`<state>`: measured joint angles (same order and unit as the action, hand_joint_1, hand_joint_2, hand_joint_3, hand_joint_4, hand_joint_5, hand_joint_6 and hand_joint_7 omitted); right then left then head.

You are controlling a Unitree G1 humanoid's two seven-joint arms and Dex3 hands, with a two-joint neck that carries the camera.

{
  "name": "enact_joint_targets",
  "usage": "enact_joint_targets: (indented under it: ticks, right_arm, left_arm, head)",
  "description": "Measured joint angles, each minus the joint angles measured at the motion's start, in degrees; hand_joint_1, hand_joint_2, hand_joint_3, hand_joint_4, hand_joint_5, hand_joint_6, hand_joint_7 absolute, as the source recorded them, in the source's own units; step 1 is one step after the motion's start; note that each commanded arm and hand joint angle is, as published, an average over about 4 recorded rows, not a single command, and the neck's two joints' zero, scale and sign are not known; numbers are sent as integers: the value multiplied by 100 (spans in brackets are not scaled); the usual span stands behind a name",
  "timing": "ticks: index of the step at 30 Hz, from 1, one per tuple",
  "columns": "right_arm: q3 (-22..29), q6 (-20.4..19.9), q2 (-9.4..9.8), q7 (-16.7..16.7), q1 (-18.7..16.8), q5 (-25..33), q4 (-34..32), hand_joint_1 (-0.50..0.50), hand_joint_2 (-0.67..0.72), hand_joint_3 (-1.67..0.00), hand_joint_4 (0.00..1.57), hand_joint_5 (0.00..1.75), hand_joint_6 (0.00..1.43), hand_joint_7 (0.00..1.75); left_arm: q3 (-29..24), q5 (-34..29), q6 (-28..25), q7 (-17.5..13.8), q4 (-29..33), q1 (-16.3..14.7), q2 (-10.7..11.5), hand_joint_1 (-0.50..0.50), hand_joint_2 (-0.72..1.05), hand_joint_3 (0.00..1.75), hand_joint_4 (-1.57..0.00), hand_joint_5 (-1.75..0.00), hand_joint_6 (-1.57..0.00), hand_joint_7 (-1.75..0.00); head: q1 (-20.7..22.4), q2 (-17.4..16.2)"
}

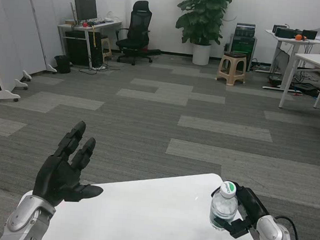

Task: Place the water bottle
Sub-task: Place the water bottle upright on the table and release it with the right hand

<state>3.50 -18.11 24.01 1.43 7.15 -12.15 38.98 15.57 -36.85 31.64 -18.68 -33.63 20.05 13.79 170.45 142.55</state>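
I've got the water bottle (223, 208) held upright above the white desk (153, 213), close to the right edge, and my right robot hand (248, 213) is wrapped around its far side with fingers curled against the body. I'd call that a hold, though how firm the contact is I can't tell from up here. The bottle is clear plastic with a white cap bearing a green mark, and I can't make out the fill level through the glare. My guess is thin-walled plastic: light if empty, a fair bit heavier if full, and in either case the wall will give under squeeze. So I'm thinking moderate pressure only, enough to keep it from slipping, because smooth plastic against those black fingers could slide if I go too soft and buckle if I go too hard.

Best purchase, as I judge it, is around the middle of the body, below the shoulder and neck, where the wall is straight and the weight sits low. Grabbing at the cap would let it swing.

My left robot hand (63, 171) is up over the left end of the desk, fingers spread apart and pointing upward, palm empty, well apart from the bottle.

The bottle is near the desk edge, so tipping it outward is the risk I'm watching.
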Motion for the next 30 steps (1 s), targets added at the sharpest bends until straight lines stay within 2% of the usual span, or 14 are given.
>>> enact_joint_targets:
  ticks: [5,13,18,22,25,30]
  right_arm:
    - [-136,-33,-126,-47,95,-101,442,-46,-54,-127,123,155,128,147]
    - [-463,-126,-412,-164,326,-99,1264,-46,-54,-127,126,155,128,147]
    - [-544,-188,-458,-267,459,-75,1560,-46,-54,-133,128,165,128,147]
    - [-555,-250,-546,-334,603,-22,1799,-46,-54,-135,126,165,128,147]
    - [-555,-313,-612,-376,756,36,2070,-46,-54,-135,121,165,128,147]
    - [-549,-423,-685,-465,839,117,2311,-46,-54,-141,101,165,126,150]
  left_arm:
    - [0,0,0,0,-1,0,1,-50,34,9,0,0,0,0]
    - [2,0,0,1,-3,-1,2,-50,34,9,0,0,0,0]
    - [7,-1,0,1,-3,0,3,-50,34,9,0,0,0,0]
    - [20,-1,0,1,-4,0,3,-50,34,9,0,0,0,0]
    - [36,-1,-1,1,-4,0,2,-50,34,9,0,0,0,0]
    - [49,-1,0,1,-4,0,2,-50,34,9,0,0,0,0]
  head:
    - [0,-8]
    - [-24,-14]
    - [-32,-31]
    - [-29,-30]
    - [-33,-35]
    - [-48,-31]
